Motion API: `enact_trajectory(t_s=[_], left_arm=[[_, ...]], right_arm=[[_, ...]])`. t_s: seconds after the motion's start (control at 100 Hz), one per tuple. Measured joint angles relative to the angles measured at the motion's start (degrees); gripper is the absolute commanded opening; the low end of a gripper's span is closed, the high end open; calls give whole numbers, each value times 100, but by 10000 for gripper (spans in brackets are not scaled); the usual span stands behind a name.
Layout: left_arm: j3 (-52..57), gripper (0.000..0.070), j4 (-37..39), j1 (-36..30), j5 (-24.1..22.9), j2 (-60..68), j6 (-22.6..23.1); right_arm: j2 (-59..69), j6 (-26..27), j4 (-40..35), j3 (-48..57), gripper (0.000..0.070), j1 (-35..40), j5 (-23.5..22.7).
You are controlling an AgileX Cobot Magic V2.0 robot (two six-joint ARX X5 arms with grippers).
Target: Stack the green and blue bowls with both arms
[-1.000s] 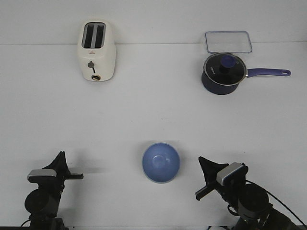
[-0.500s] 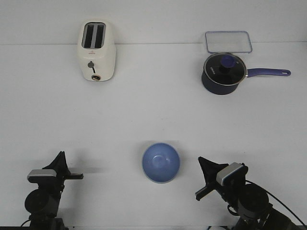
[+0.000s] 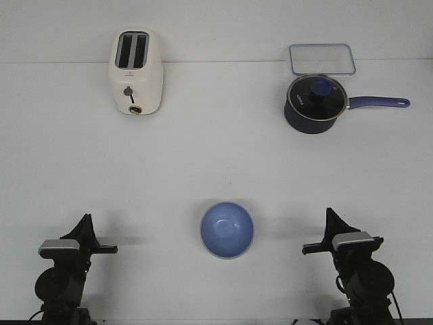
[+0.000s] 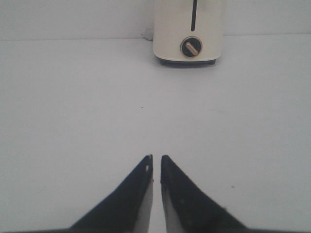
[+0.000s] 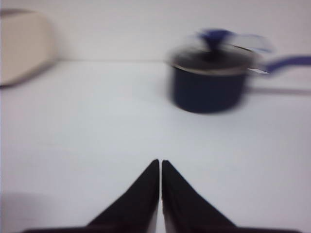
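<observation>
The light blue bowl [image 3: 226, 229] sits upright on the white table near the front, midway between my two arms. The green bowl does not show in any view. My left gripper [image 3: 86, 219] is low at the front left, well to the left of the bowl, shut and empty; in the left wrist view [image 4: 155, 157] its tips nearly touch over bare table. My right gripper [image 3: 330, 214] is at the front right, to the right of the bowl, shut and empty; it also shows in the blurred right wrist view [image 5: 160, 161].
A cream toaster [image 3: 136, 72] stands at the back left and also shows in the left wrist view [image 4: 189, 29]. A dark navy saucepan [image 3: 312, 103] with a glass lid and long handle stands at the back right, with a clear lidded container [image 3: 322, 59] behind it.
My right arm has swung from an angled pose near the bowl to point straight forward, its gripper now farther right. The left arm and the bowl have not moved.
</observation>
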Motion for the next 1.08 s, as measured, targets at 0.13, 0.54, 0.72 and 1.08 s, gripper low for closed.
enact_trajectory(t_s=[0.13, 0.54, 0.72, 1.08], left_arm=[[0, 15, 0, 0, 0, -2, 0], [0, 15, 4, 0, 0, 0, -2], [0, 15, 4, 0, 0, 0, -2], [0, 15, 4, 0, 0, 0, 0]], right_arm=[[-378, -105, 44, -516, 9, -498, -9], [-614, -125, 350, -911, 9, -544, -2], [-614, -125, 439, -911, 9, -544, -2], [-614, -125, 439, -911, 9, -544, -2]])
